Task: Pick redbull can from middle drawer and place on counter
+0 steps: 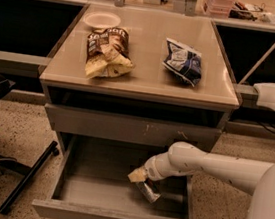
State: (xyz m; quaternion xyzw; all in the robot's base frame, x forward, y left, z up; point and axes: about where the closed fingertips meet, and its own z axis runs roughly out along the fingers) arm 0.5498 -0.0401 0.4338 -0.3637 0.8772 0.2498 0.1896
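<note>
A smooth white tubular arm (220, 168) with a rounded, faintly speckled joint (184, 157) crosses the lower right of the frame. It narrows to the pale yellowish gripper (139, 176) at lower centre.

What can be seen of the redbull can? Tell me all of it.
The redbull can is small and slim, and looks like shiny silver metal with darker patches; its print cannot be read. It is tilted, not upright, low inside the open middle drawer, in the right half over the grey floor. Whether it rests on that floor cannot be told. The gripper sits at its upper left end, seemingly touching it.
</note>
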